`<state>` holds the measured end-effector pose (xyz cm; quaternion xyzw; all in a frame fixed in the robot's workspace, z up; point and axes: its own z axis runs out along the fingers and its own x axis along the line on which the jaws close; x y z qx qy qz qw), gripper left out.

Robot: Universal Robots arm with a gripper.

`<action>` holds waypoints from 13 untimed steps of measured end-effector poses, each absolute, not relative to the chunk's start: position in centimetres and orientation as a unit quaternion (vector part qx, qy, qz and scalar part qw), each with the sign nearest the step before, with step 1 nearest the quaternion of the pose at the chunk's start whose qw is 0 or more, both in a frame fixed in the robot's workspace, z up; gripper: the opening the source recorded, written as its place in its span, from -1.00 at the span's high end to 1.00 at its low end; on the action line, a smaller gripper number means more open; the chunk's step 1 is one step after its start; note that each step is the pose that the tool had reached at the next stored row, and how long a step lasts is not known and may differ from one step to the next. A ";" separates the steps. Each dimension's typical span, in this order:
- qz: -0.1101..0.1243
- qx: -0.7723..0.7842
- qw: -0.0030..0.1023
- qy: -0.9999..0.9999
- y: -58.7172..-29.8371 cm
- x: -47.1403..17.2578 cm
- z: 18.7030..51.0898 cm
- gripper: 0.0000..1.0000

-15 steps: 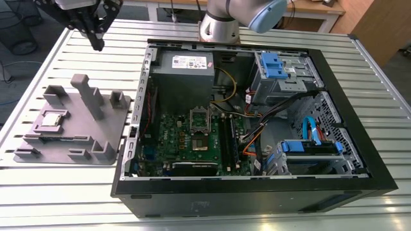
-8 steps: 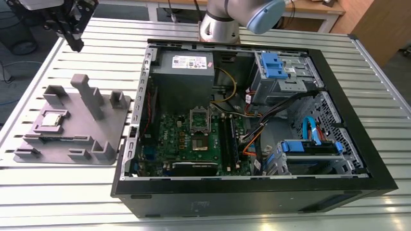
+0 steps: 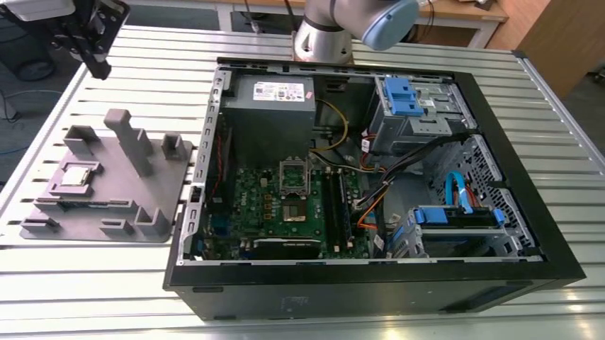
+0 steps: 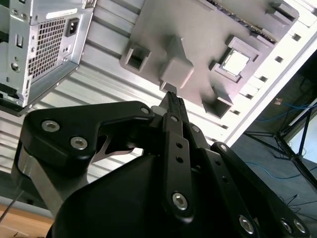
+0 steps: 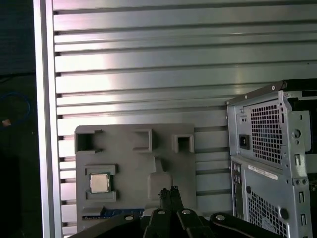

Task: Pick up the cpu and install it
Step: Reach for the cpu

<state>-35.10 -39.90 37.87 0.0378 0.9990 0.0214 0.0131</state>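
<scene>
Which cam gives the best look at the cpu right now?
First wrist view: the cpu is seen square-on, seated in a pocket of the grey fixture. The exterior view shows it obliquely, at the exterior view's left. The second wrist view shows it tilted and bright with glare.

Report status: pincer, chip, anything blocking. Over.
Pincer shut, empty, up off the table. Chip lies in grey holder, untouched, beside the open computer case. Nothing over the chip.
</scene>
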 end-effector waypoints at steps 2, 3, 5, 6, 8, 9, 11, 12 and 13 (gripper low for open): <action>0.021 0.038 0.013 0.999 -39.9 -35.7 37.7 0.79; 0.021 0.038 0.013 0.999 -39.9 -36.0 37.6 0.79; 0.021 0.038 0.013 0.999 -39.9 -36.6 37.4 0.79; 0.021 0.038 0.013 0.999 -39.9 -36.8 37.3 0.79; 0.021 0.038 0.013 0.999 -39.9 -37.4 37.1 0.79; 0.021 0.038 0.013 0.999 -39.9 -37.7 37.0 0.79; 0.021 0.038 0.013 0.999 -39.9 -38.2 36.8 0.79; 0.021 0.038 0.013 0.999 -39.9 -38.5 36.6 0.79; 0.021 0.038 0.013 0.999 -39.9 -38.8 36.5 0.79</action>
